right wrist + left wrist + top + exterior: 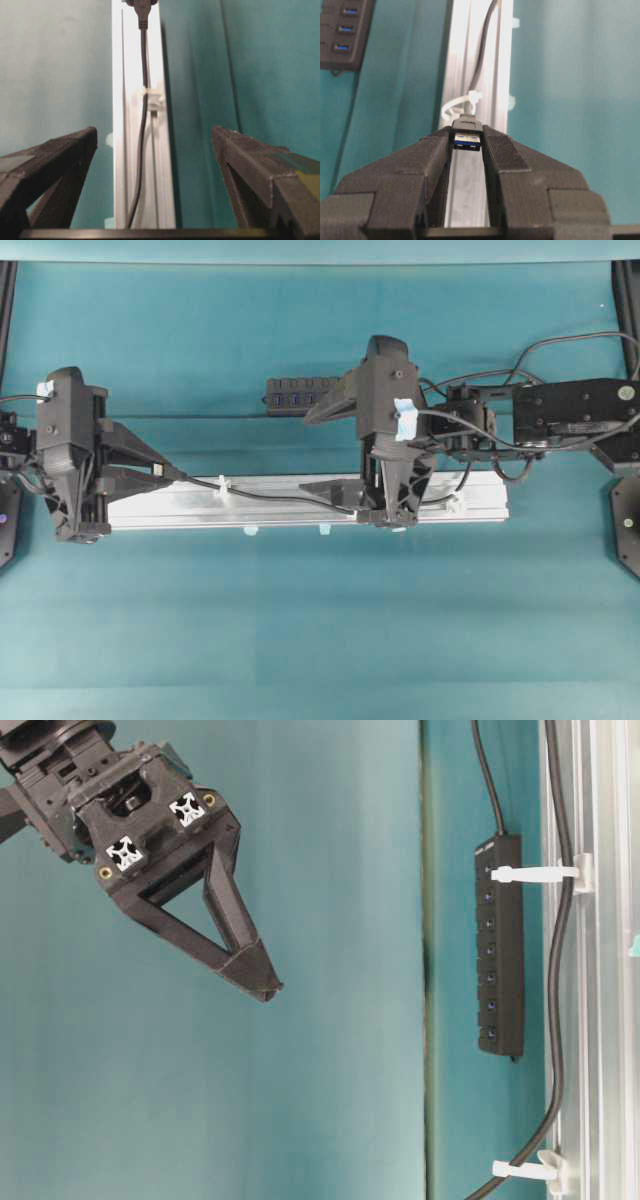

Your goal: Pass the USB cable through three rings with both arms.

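The USB cable [270,496] is laid lengthwise along the silver rail [200,508], its long axis following the rail from end to end. Its plug [467,139] is held above the rail near its left end, clamped between the pads of the left gripper [150,469], whose jaws are pressed onto the plug's sides with the metal tip facing back toward the wrist. From there the cord is led through the nearest of the three rings [222,484] and on toward the right arm. A second ring [455,504] is seen near the rail's right end; the third cannot be made out under the right arm. The right gripper [155,150] is held over the cord, spread wide, with nothing touched or carried. The left arm is judged the nearer to the plug.
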